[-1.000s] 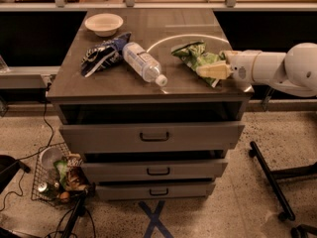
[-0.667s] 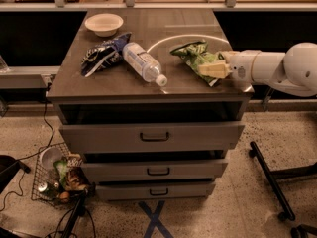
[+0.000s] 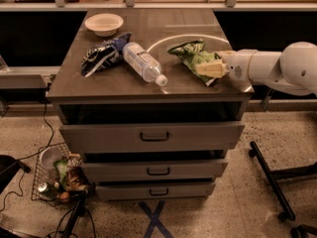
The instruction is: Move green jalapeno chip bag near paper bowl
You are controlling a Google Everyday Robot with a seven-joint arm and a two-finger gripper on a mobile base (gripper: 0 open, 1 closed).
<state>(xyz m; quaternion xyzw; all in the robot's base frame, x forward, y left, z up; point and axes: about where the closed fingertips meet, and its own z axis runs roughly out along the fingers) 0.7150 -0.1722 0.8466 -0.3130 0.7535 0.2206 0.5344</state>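
The green jalapeno chip bag lies wrinkled on the right part of the cabinet top. The paper bowl stands at the far left corner of the top, well apart from the bag. My gripper reaches in from the right on a white arm. It rests at the near right end of the green bag, touching it.
A dark blue-and-white chip bag and a clear plastic bottle lie between the bowl and the green bag. The cabinet has three drawers, partly pulled out. A wire basket sits on the floor at left, a chair base at right.
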